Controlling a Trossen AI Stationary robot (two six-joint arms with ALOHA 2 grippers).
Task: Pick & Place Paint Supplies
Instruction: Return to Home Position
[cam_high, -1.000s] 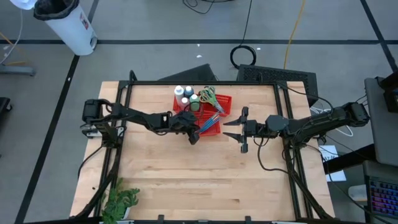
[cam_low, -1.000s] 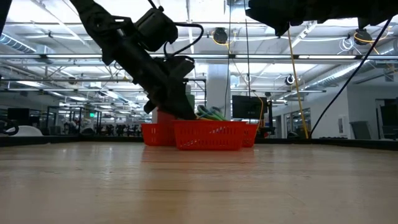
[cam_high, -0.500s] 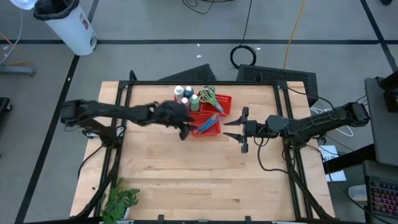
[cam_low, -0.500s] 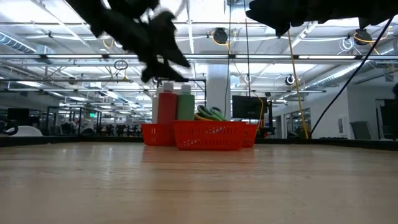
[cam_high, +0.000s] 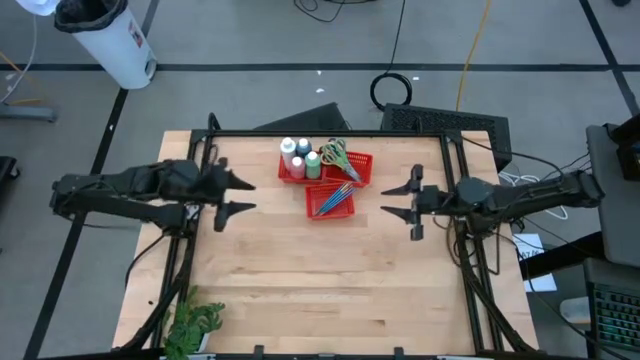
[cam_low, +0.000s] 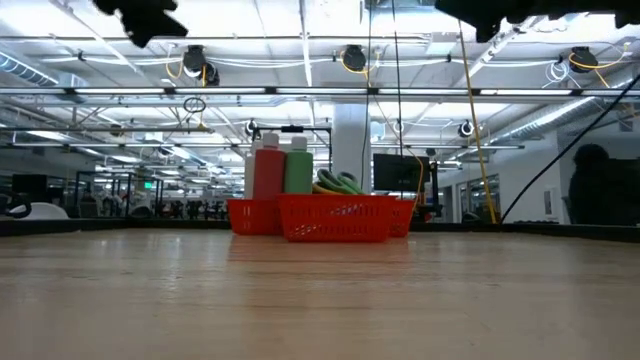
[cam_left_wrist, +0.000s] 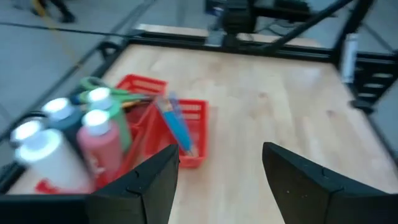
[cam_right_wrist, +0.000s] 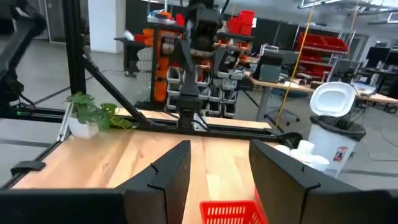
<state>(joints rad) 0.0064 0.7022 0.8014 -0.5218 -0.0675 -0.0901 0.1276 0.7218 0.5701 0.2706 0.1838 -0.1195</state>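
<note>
Four white-capped bottles (cam_high: 299, 155), one each in white, grey-blue, pink and green, stand upright and close together in a red mesh basket (cam_high: 366, 163) near the back edge of the desk (cam_high: 320, 285). Scissors (cam_high: 335, 153) with green handles lie in a second red basket, just to the right of the bottles. A third red basket (cam_high: 316, 211) sits directly in front of these two. It holds a bundle of thin blue and orange brushes (cam_high: 336, 196) lying slantwise, with their ends leaning over the rim.

In the low view, the pink bottle (cam_low: 268, 172) and the green bottle (cam_low: 298, 172) rise above the basket walls, and the green scissor handles (cam_low: 338, 183) show beside them.

The left end effector (cam_high: 243, 196) hangs above the desk to the left of the baskets, well apart from them. Its two fingers are spread wide and hold nothing. Its wrist camera looks past those fingers (cam_left_wrist: 144, 184) at the bottles and brushes.

The right end effector (cam_high: 393, 200) hangs to the right of the baskets, facing them. Its fingers are also spread and empty.

A green leafy plant (cam_high: 193, 323) sits at the front left corner of the desk.
</note>
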